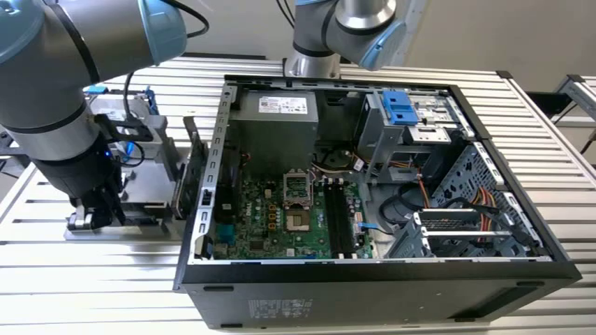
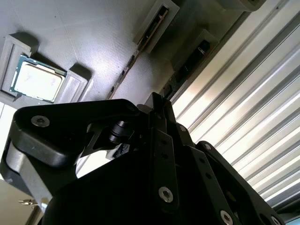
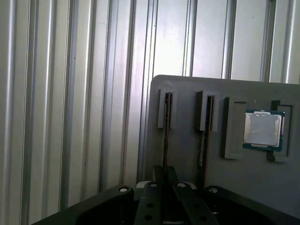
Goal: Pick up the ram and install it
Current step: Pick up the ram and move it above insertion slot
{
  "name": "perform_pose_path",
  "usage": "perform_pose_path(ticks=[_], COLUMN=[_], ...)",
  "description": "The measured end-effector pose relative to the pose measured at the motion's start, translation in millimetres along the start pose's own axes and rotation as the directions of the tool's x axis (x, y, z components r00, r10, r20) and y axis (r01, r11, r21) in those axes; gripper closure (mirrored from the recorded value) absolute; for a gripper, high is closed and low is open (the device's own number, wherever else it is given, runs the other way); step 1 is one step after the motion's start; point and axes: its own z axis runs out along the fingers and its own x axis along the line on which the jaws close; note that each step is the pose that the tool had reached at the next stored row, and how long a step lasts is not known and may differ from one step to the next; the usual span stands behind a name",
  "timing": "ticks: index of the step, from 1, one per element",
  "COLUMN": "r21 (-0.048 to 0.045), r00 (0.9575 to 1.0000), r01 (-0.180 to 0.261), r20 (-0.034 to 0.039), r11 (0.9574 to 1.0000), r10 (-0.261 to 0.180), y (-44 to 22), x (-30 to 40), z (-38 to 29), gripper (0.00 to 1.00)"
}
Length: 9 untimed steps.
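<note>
The ram (image 3: 165, 136) stands on edge in the slot nearest the rim of a grey parts tray (image 3: 187, 154); it also appears edge-on as the ram (image 2: 199, 49) in the second wrist view. My gripper (image 3: 165, 176) is right over it, its black fingers (image 3: 158, 174) close together on either side of the thin stick, and the gripper (image 2: 158, 105) looks the same in the second wrist view. The exterior view puts the gripper (image 1: 93, 218) low over the tray (image 1: 139, 209), to the left of the open computer case (image 1: 373, 174). The motherboard's long memory slots (image 1: 340, 220) lie inside the case.
A second stick (image 3: 202, 140) sits in the neighbouring tray slot. A processor chip (image 3: 262, 130) rests in a holder further along the tray. A drive in a blue frame (image 1: 116, 101) stands behind the tray. Ribbed metal table (image 1: 93, 279) surrounds everything.
</note>
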Motion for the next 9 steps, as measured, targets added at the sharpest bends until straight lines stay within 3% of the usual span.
perform_pose_path(ticks=[9], r21=[0.0000], r00=[1.0000], r01=[0.000], r20=[-0.0001], r11=[1.0000], r10=[0.000], y=[0.1], x=[0.1], z=[-4.5], gripper=[1.00])
